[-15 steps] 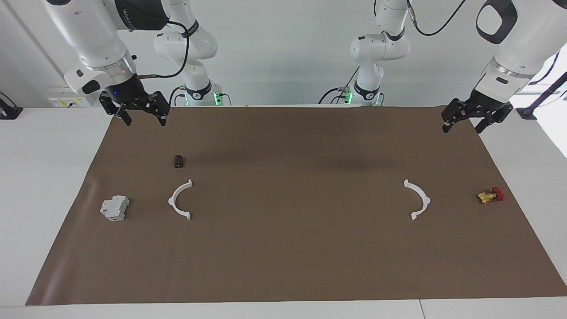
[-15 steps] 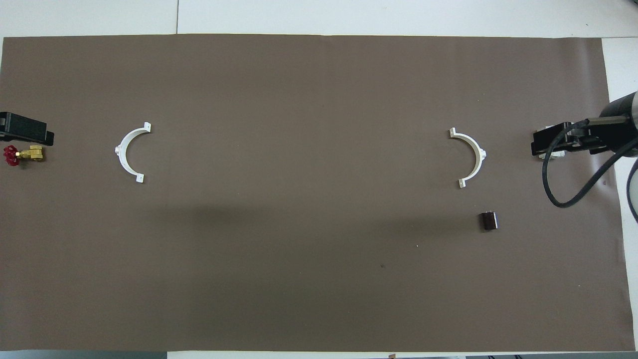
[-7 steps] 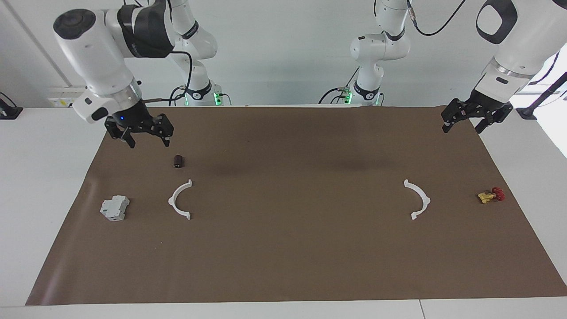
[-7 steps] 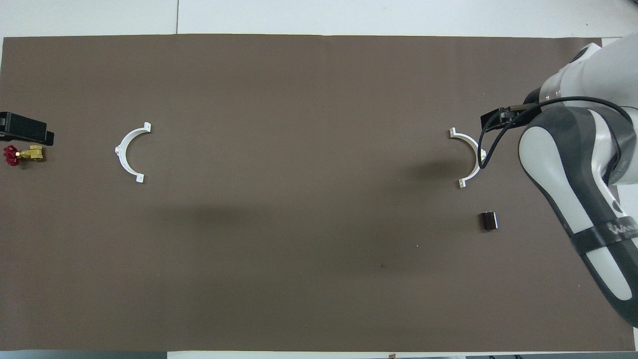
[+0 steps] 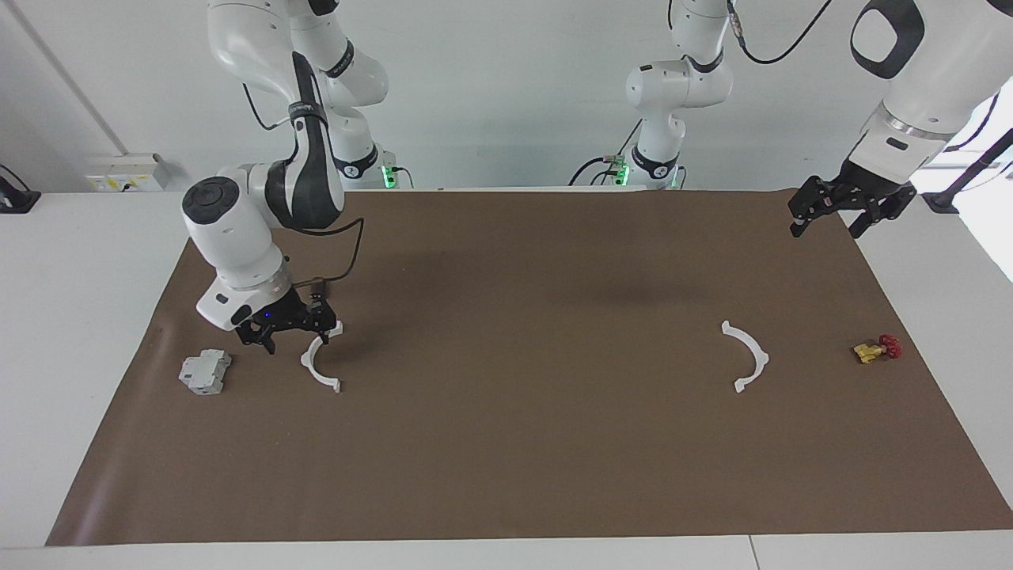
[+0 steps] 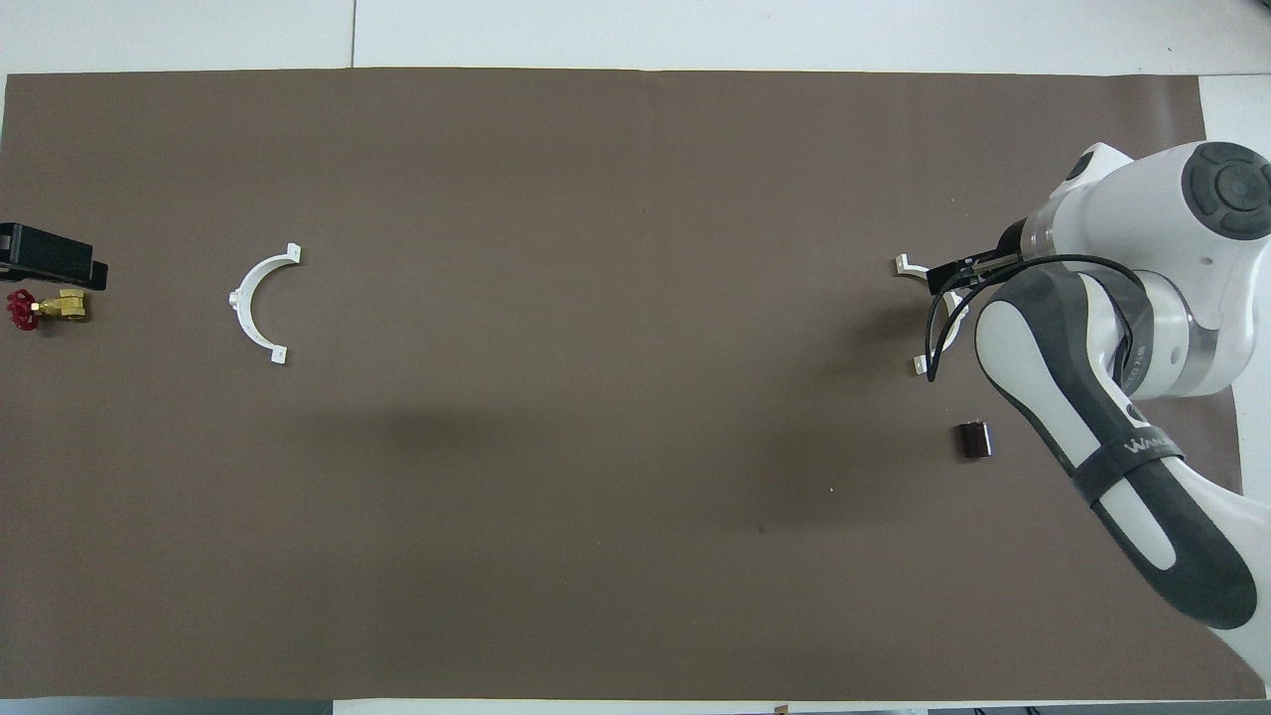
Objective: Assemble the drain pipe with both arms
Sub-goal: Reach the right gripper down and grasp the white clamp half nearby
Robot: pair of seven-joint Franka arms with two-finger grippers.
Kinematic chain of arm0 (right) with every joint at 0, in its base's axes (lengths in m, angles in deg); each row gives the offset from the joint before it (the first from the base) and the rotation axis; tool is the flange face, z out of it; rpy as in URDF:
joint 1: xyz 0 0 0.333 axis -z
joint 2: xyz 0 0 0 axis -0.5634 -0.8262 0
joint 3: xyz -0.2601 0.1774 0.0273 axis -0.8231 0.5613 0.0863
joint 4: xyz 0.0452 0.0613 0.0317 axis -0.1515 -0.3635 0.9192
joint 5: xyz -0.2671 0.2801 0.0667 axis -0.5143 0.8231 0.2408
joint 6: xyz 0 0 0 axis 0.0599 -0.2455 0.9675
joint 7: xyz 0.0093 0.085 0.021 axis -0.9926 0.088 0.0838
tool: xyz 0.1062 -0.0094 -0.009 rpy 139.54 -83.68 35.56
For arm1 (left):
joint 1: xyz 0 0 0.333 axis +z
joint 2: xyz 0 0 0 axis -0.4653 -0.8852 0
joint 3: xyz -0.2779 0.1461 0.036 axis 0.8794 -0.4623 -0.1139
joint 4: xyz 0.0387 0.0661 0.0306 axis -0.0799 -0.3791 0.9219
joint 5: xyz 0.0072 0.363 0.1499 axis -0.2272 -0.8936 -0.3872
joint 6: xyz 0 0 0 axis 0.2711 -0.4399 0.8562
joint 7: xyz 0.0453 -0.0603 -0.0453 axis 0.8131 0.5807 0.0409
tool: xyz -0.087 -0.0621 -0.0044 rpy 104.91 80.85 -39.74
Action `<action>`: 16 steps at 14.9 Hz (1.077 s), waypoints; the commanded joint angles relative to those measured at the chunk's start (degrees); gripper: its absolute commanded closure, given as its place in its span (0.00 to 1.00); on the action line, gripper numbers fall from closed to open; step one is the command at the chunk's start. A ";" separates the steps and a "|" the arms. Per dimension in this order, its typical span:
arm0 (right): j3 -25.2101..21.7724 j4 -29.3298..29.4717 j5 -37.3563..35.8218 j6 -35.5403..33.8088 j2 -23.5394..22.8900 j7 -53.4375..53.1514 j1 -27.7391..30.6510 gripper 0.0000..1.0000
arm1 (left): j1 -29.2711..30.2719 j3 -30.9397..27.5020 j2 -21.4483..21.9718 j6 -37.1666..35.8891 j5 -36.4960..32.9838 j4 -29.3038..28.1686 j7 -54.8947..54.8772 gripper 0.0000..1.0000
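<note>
The drain pipe lies on the brown mat (image 5: pixel 506 475) as two separate white half-circle arcs. One arc (image 5: pixel 315 375) is toward the right arm's end; the other arc (image 5: pixel 758 348) is toward the left arm's end. My right gripper (image 5: pixel 298 343) hangs low and open over the end of the first arc that is farther from the robots; I cannot tell whether it touches. In the overhead view the right arm covers part of that arc (image 6: pixel 904 264). My left gripper (image 5: pixel 827 228) waits open, raised over the mat's corner, holding nothing.
A grey boxy block (image 5: pixel 206 372) sits beside the right gripper, toward the mat's edge. A small dark cylinder (image 6: pixel 974 440) lies nearer to the robots than the arc there. A yellow valve with a red knob (image 5: pixel 874 349) lies at the left arm's end.
The right arm has swung out from the mat's corner and come down over the arc at its end. The left arm and both arcs have not moved.
</note>
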 commanded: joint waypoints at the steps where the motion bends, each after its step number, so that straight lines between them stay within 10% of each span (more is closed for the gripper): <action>1: 0.01 -1.22 0.43 3.03 -2.45 6.06 2.08 0.00 | -0.55 -0.78 0.81 -0.78 0.48 -0.37 0.06 0.00; 16: 0.27 -2.19 0.34 4.26 -5.45 3.88 1.47 0.31 | 0.24 -0.87 1.60 -3.68 0.40 -1.42 -0.03 0.00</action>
